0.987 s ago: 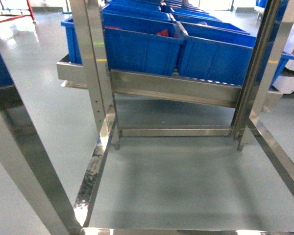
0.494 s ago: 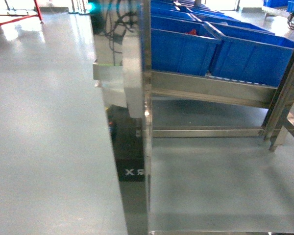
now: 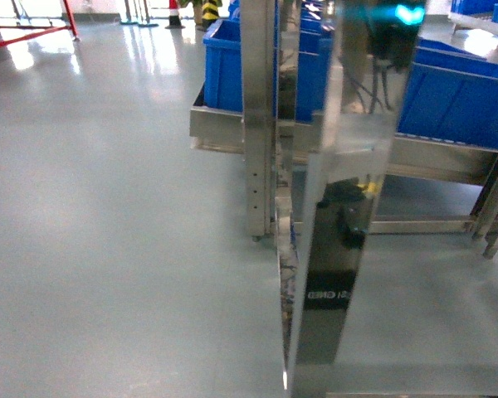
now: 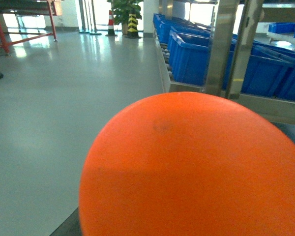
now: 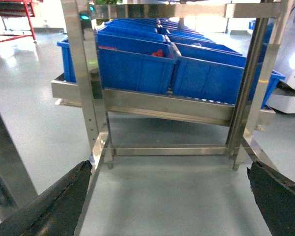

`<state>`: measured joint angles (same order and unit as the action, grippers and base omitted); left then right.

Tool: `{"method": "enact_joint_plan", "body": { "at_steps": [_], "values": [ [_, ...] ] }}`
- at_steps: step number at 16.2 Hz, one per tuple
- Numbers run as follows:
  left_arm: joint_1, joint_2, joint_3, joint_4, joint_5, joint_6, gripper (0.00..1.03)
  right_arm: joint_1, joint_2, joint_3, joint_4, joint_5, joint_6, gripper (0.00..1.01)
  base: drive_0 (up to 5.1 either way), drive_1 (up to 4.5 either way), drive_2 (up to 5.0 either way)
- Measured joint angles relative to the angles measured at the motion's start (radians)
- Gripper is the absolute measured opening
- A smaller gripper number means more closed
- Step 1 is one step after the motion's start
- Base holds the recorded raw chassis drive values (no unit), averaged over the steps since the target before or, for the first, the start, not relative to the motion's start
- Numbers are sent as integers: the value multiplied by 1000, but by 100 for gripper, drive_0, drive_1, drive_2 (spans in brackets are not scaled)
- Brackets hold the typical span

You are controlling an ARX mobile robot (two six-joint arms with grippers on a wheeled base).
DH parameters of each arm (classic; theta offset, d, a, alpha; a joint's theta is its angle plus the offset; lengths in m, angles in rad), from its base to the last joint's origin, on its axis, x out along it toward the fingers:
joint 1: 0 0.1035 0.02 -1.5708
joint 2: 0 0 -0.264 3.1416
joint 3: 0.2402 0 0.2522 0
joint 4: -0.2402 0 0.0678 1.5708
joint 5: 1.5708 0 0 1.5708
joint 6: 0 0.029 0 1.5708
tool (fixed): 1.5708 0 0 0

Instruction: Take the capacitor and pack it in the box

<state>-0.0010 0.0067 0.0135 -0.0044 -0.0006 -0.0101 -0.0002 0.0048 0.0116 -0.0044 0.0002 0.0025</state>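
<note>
Line the base up square with the steel rack (image 5: 96,98) first — the pick is already done. The right gripper (image 5: 169,196) is spread wide, empty. An orange ball (image 4: 196,167) is held in the left gripper. No pink box shows — only blue bins (image 5: 132,64).

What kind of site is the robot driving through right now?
Probably a warehouse or factory parts store: stainless steel racks hold rows of blue plastic bins, the grey floor is wide and glossy, and a traffic cone stands far off.
</note>
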Motion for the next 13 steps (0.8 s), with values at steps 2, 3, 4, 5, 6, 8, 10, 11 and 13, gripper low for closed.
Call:
{"method": "enact_joint_plan", "body": {
  "at_steps": [2, 3, 4, 5, 6, 8, 10, 11, 13],
  "values": [
    [0, 0, 0, -1, 0, 0, 44, 0, 0, 0, 0, 0, 0, 98, -498, 243, 243],
    [0, 0, 0, -1, 0, 0, 44, 0, 0, 0, -2, 0, 0, 98, -498, 243, 243],
    [0, 0, 0, -1, 0, 0, 44, 0, 0, 0, 3, 0, 0, 98, -498, 243, 243],
    [0, 0, 0, -2, 1, 0, 44, 0, 0, 0, -3, 0, 0, 98, -498, 243, 243],
    [0, 0, 0, -2, 0, 0, 44, 0, 0, 0, 0, 0, 0, 98, -498, 243, 243],
    [0, 0, 0, -3, 0, 0, 44, 0, 0, 0, 0, 0, 0, 98, -498, 243, 243],
    [0, 0, 0, -2, -3, 0, 44, 0, 0, 0, 3, 0, 0, 98, -498, 243, 243],
    [0, 0, 0, -3, 1, 0, 44, 0, 0, 0, 2, 0, 0, 98, -498, 243, 243],
    [0, 0, 0, -2, 0, 0, 44, 0, 0, 0, 2, 0, 0, 98, -498, 243, 243]
  ]
}}
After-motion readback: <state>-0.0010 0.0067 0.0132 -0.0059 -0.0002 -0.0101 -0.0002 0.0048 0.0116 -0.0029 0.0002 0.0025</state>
